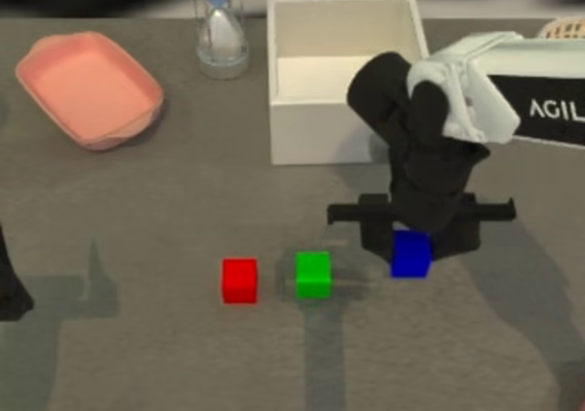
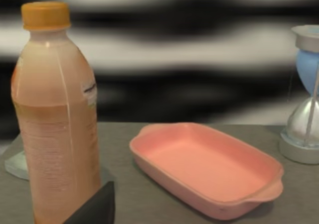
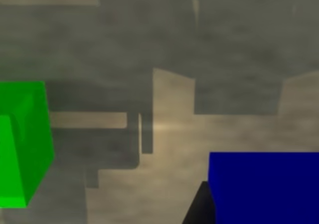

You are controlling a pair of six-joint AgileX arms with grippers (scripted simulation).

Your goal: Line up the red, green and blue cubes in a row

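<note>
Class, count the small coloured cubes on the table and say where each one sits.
3. The red cube is leftmost, the green cube beside it, apart, and the blue cube farthest right, at the right gripper. None seems hidden.

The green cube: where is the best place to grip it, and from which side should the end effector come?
Probably from straight above, with the fingers closing on two opposite flat side faces of the green cube. It sits flat on the table, its top is free, and gaps separate it from the red cube and the blue cube, so the fingers should fit on either pair of sides.
</note>
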